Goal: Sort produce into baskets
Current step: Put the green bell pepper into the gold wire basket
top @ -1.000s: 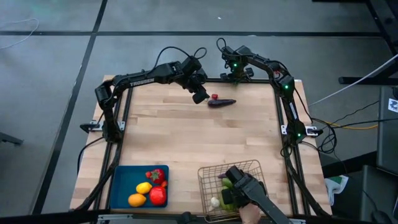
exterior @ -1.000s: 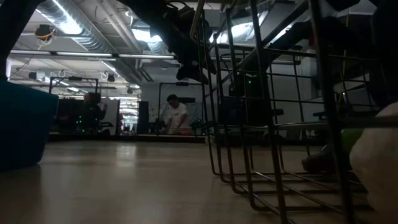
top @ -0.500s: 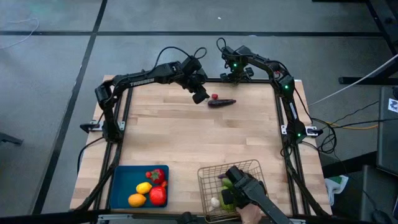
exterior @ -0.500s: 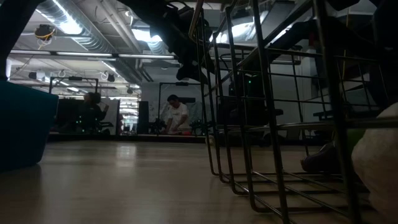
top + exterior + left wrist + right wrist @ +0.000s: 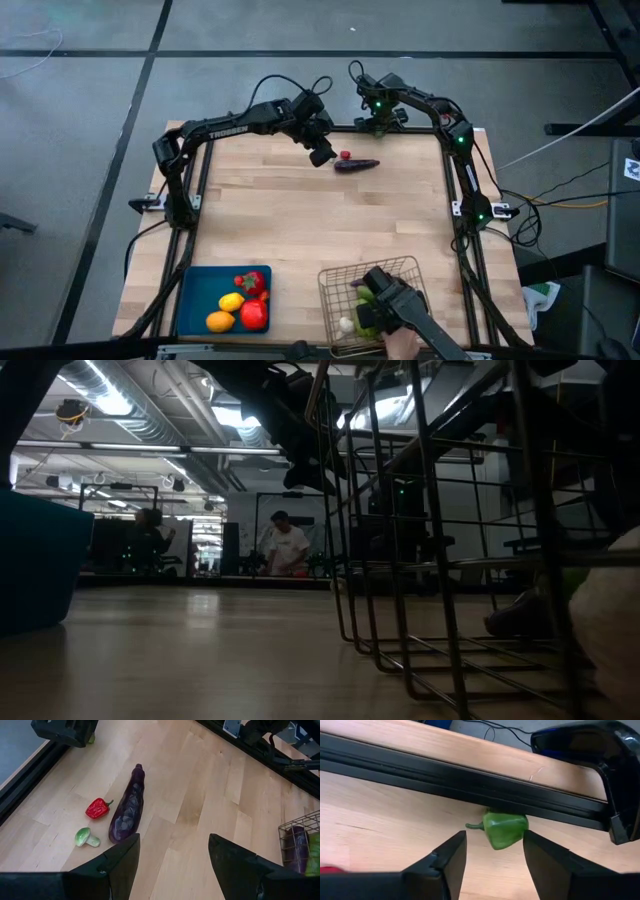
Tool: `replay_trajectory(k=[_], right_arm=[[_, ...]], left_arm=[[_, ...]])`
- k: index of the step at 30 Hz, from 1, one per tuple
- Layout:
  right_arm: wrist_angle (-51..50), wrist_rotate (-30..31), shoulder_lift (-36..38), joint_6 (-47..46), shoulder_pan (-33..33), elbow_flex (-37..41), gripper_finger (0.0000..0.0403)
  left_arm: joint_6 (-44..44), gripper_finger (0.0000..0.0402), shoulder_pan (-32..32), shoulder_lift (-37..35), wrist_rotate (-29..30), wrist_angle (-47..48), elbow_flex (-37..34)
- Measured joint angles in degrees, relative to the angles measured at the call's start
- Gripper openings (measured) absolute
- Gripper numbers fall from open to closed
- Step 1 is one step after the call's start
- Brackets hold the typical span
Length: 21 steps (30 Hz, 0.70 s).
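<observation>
Picking is in hand: the right claw (image 5: 495,845), fingers apart, frames the small green bell pepper (image 5: 505,830) against the black rail (image 5: 420,762) at the pale wooden desk (image 5: 300,220) edge; next, probably close and carry it to the wire-mesh metal basket (image 5: 330,290); the left claw (image 5: 172,850), also apart and empty, hovers by the long purple eggplant (image 5: 127,805).

Even, bright light on the table (image 5: 300,220) from above; soft shadows. The low view is dim, backlit by ceiling strips at 11 o'clock; nearby basket (image 5: 430,560) wires blur.
</observation>
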State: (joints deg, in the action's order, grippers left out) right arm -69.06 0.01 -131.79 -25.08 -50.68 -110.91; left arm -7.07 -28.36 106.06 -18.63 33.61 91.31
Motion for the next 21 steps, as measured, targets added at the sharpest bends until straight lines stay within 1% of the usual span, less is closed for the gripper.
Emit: replay_trajectory(k=[4,9,21], right_arm=[[0.0,0.93,0.0,0.05,-0.25,0.01,0.0189],[0.0,0.63,0.0,0.05,-1.25,0.0,0.0182],[-0.04,0.46,0.0,0.07,-1.9,0.0,0.0182]], left_arm=[[0.03,0.0233,0.0,0.0,-0.01,0.0,0.0],[0.04,0.0233,0.0,0.0,-0.01,0.01,0.0],[0.11,0.0233,0.0,0.0,-0.02,0.0,0.0]])
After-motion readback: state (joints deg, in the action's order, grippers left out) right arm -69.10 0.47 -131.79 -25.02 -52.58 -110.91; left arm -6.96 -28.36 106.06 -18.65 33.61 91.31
